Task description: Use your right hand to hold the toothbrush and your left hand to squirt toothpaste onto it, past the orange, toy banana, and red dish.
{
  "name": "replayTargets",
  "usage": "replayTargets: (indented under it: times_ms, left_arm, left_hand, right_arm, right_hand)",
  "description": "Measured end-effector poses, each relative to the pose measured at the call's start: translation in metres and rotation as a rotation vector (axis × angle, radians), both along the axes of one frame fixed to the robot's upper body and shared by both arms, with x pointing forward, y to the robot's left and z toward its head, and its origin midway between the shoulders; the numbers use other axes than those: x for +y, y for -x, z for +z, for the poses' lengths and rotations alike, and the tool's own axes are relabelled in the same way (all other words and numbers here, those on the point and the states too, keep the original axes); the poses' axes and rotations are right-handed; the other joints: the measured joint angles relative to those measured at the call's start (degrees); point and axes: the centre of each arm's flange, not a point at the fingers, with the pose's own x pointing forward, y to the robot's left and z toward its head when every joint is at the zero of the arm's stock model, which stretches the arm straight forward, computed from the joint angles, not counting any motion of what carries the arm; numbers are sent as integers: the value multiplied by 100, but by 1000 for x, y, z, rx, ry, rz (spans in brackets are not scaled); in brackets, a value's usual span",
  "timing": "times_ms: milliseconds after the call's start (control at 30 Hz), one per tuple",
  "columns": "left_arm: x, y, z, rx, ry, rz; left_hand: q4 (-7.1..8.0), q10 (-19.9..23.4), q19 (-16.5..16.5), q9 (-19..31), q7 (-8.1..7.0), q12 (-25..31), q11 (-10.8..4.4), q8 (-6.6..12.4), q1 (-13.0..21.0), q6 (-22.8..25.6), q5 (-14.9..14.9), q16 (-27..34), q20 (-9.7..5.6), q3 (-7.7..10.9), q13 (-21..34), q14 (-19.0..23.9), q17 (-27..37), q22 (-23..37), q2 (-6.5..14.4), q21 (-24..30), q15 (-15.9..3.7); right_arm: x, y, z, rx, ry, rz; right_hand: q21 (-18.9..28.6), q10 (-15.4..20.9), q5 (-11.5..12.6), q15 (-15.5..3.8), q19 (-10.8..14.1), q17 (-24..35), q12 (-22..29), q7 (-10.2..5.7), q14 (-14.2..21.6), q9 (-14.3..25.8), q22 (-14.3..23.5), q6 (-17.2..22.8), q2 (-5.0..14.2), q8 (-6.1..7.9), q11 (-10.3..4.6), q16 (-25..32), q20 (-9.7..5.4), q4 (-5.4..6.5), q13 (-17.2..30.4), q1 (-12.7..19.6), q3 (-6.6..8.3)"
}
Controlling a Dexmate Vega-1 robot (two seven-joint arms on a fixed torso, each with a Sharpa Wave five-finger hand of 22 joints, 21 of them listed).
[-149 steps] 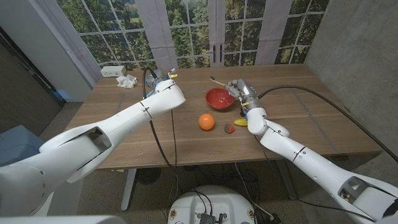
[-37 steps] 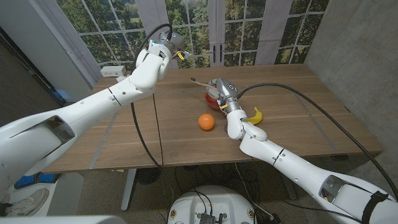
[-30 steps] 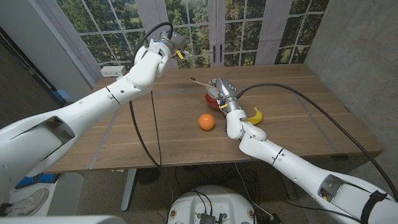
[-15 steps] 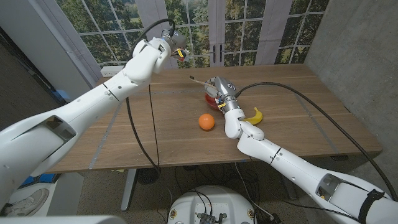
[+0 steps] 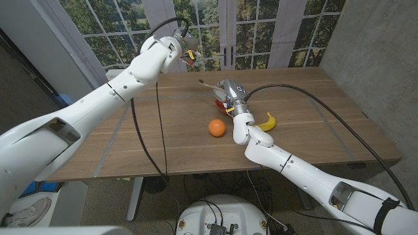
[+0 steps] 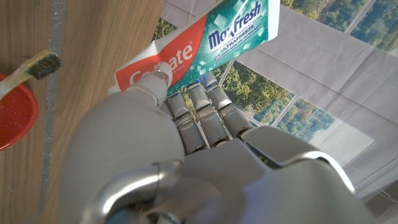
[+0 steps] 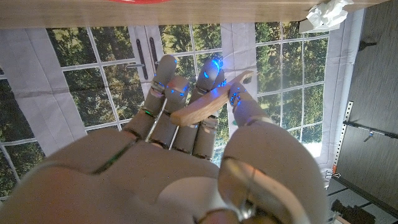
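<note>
My left hand (image 5: 177, 47) is raised above the table's far edge and grips a red, white and green toothpaste tube (image 5: 190, 56). The left wrist view shows that tube (image 6: 211, 37) pinched in the fingers of the left hand (image 6: 186, 143). My right hand (image 5: 229, 92) holds a wooden toothbrush (image 5: 205, 83) with its bristle end pointing toward the left hand. The handle (image 7: 208, 106) lies across that hand's fingers. The orange (image 5: 217, 128) and toy banana (image 5: 266, 122) lie on the table nearer me. The red dish (image 5: 219, 103) is mostly hidden behind my right hand.
A black cable (image 5: 307, 98) arcs over the right half of the wooden table (image 5: 313, 130). A crumpled white tissue (image 7: 326, 12) lies on the table's far part. Windows stand right behind the table's far edge.
Over five seconds the left hand rose higher above the table. In the last second the left hand carried the tube right, toward the brush head; the right hand edged slightly left.
</note>
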Motion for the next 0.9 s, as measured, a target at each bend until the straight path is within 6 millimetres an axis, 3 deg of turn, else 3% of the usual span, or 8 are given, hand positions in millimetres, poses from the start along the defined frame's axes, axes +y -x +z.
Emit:
replayTargets:
  times_ms: [900]
  left_arm:
    - [-19,-7,4,91,-197,64]
  left_hand:
    - [13,72,-82,-26,-41,-30,-72,0,50,-1,19,0,-1,-111,-4,-1,-4,0,-53,104,-1]
  right_arm:
    - [15,9,4,-43,4,-28]
  right_hand:
    - [-3,0,-6,0,-10,0,19,-19,0,-2,1,18,0,-22,0,22,-12,0,-2,2,0]
